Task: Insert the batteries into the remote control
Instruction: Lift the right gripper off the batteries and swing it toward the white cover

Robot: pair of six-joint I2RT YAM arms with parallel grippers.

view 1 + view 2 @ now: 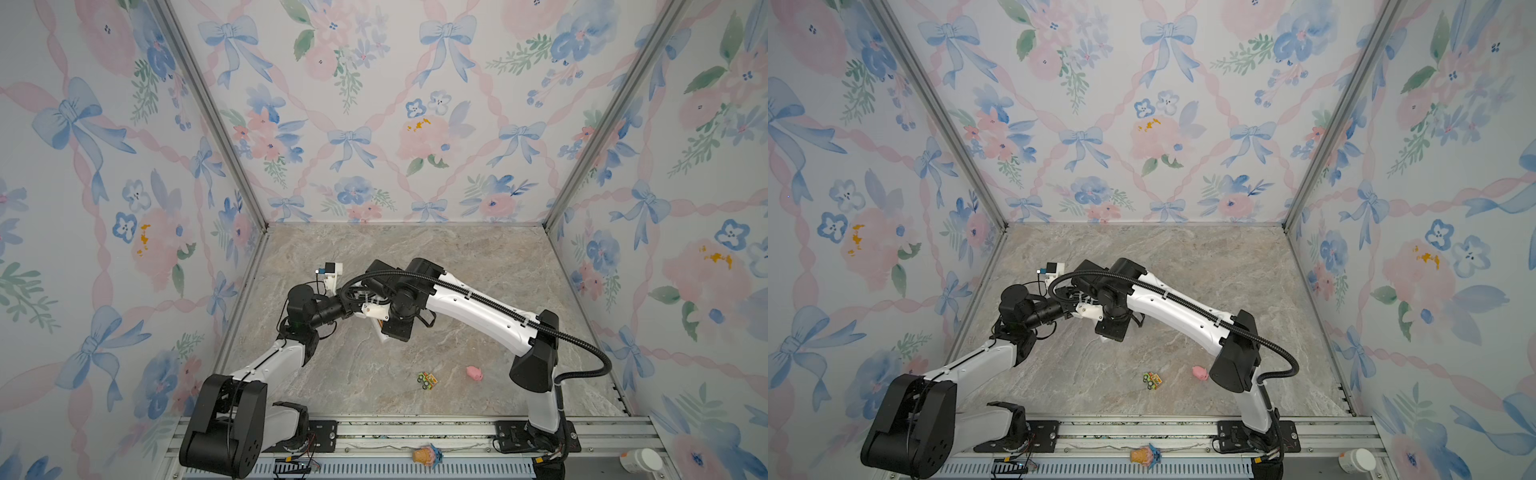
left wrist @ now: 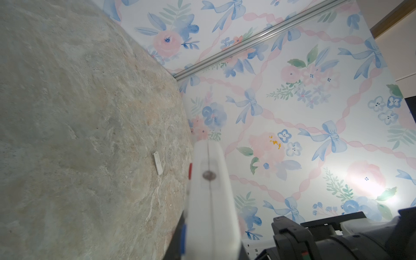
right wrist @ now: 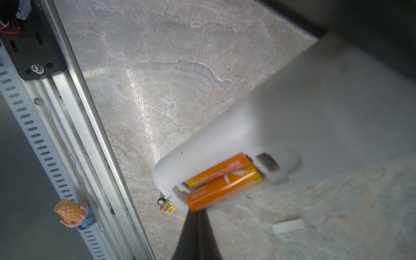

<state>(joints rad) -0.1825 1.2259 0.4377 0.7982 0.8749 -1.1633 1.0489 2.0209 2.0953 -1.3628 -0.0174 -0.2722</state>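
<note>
Both arms meet left of the table's [image 1: 457, 266] middle, with the remote between them.
The left gripper [image 2: 211, 247] is clenched on the remote control [image 2: 209, 191], held off the table. Both batteries [image 3: 221, 177] lie side by side in its open bay. The right gripper [image 3: 195, 215], clenched on nothing, touches one battery's end. A white cover [image 3: 288, 225] lies nearby.

Blurred remote control [image 3: 326, 112], edge-cropped

I count two batteries [image 3: 225, 186], one remote control [image 2: 211, 202], one white cover piece [image 3: 288, 225], one pink pig [image 1: 473, 372], one toy car [image 1: 427, 380], one ice-cream cone toy [image 1: 427, 455] and one white jar [image 1: 640, 460].
</note>
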